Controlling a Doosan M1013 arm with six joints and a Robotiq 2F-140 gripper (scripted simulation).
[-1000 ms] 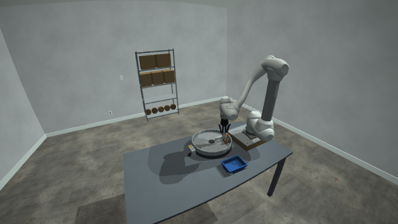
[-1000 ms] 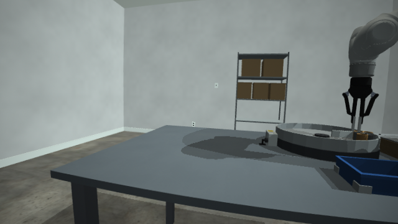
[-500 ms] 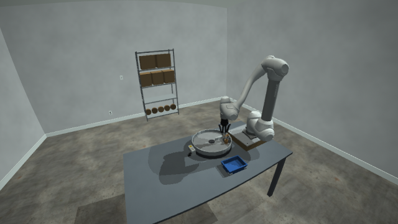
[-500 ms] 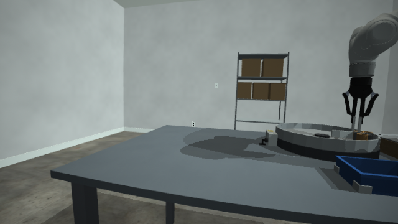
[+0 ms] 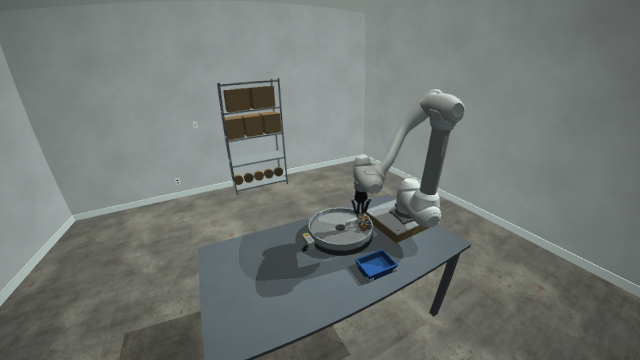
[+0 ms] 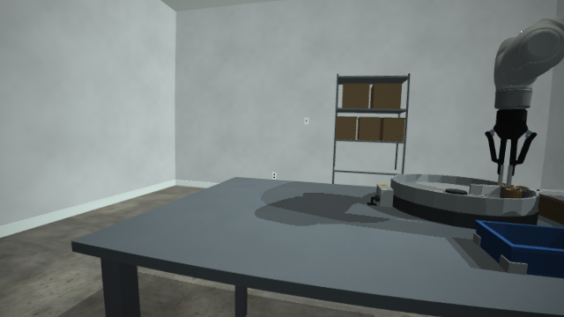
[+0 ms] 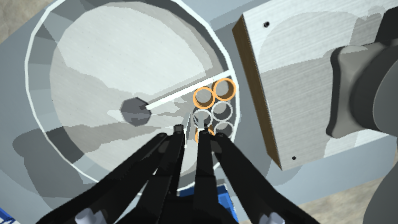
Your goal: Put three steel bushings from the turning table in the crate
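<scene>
- Far left, against the back wall: a metal shelf unit (image 5: 224,127) (image 6: 335,154) carrying brown boxes.
- A small pale box with a yellow top (image 5: 307,237) (image 6: 384,195) beside the turning table's rim.
- The round, grey-walled turning table (image 5: 322,238) (image 6: 463,206) (image 7: 28,65), on the bench (image 5: 235,300) (image 6: 264,246).
- Above its right side, the gripper (image 5: 361,211) (image 6: 505,182) (image 7: 194,119) points down, fingers nearly clenched, a narrow gap between them and no bushing grasped.
- By the tips, three steel bushings (image 7: 222,101) cluster with orange ones (image 5: 364,226) (image 6: 513,193) (image 7: 215,92), inside the turning table.
- Nearer the bench's front edge, the blue crate (image 5: 375,274) (image 6: 538,255) (image 7: 227,202).

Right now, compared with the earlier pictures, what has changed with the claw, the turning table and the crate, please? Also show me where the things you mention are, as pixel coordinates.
Nothing visibly changed. The claw (image 5: 361,212) (image 6: 506,184) (image 7: 194,119), the turning table (image 5: 342,242) (image 6: 463,209) (image 7: 29,75) and the crate (image 5: 384,272) (image 6: 538,261) (image 7: 228,202) look just as before; I see nothing newly gripped or let go.
</scene>
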